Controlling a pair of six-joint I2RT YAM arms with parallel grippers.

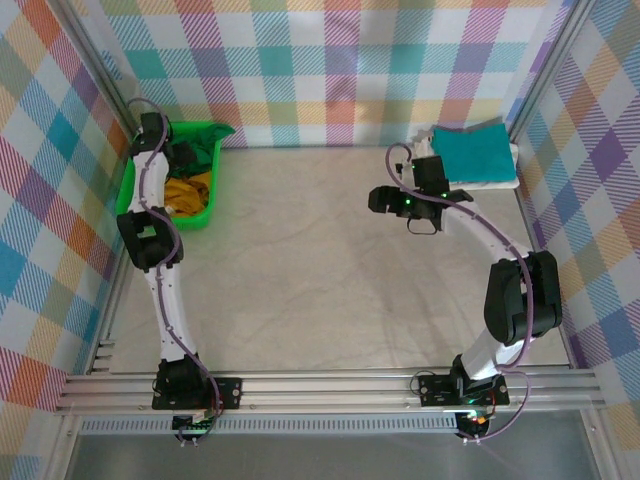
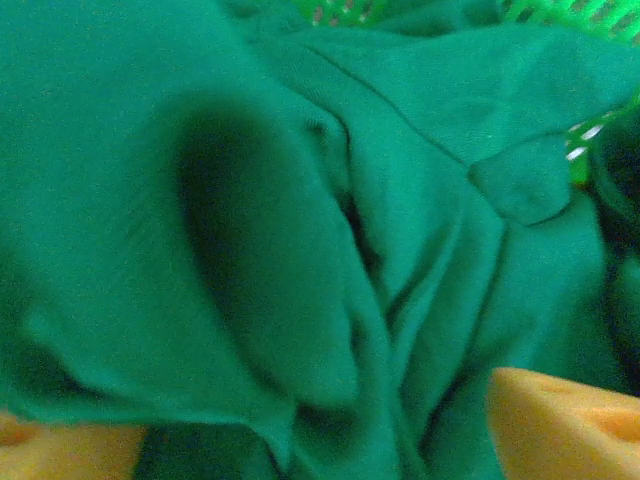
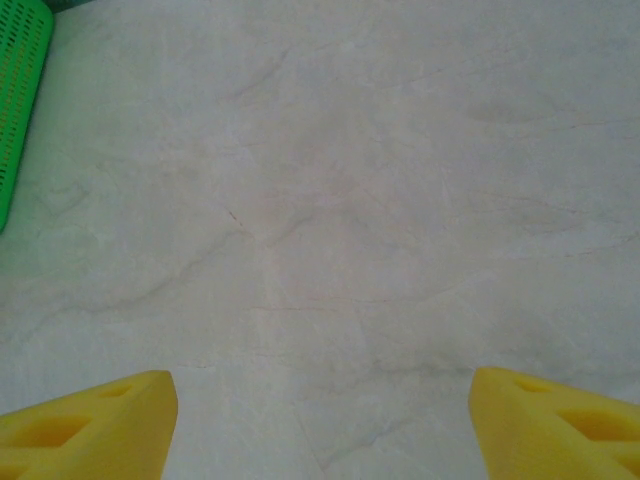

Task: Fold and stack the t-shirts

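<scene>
Top external view: the table (image 1: pixel 300 270) carries the bright green basket (image 1: pixel 195 224) at 10 o'clock and a folded pile at 2 o'clock, where the teal t-shirt (image 1: pixel 470 148) lies on the white t-shirt (image 1: pixel 492 181). The dark green t-shirt (image 1: pixel 202 150) and the mustard yellow t-shirt (image 1: pixel 190 190) lie crumpled in the basket, with the green one toward its far end.

Treat each shirt as light, limp cloth that will sag and may drag its neighbour along. Take the dark green one by a raised fold or a hem, not by a flat span.

The left arm stretches toward 11 o'clock, with its wrist pitched down into the basket. In the left wrist view, the left gripper (image 2: pixel 300 450) stands wide, with green cloth bunched between its fingers (image 2: pixel 560 420) and apparently not pinched. The right arm is bent at the elbow, with its wrist over bare table just off centre toward 2 o'clock. The right gripper (image 3: pixel 320 420) is spread wide and holds nothing.
</scene>
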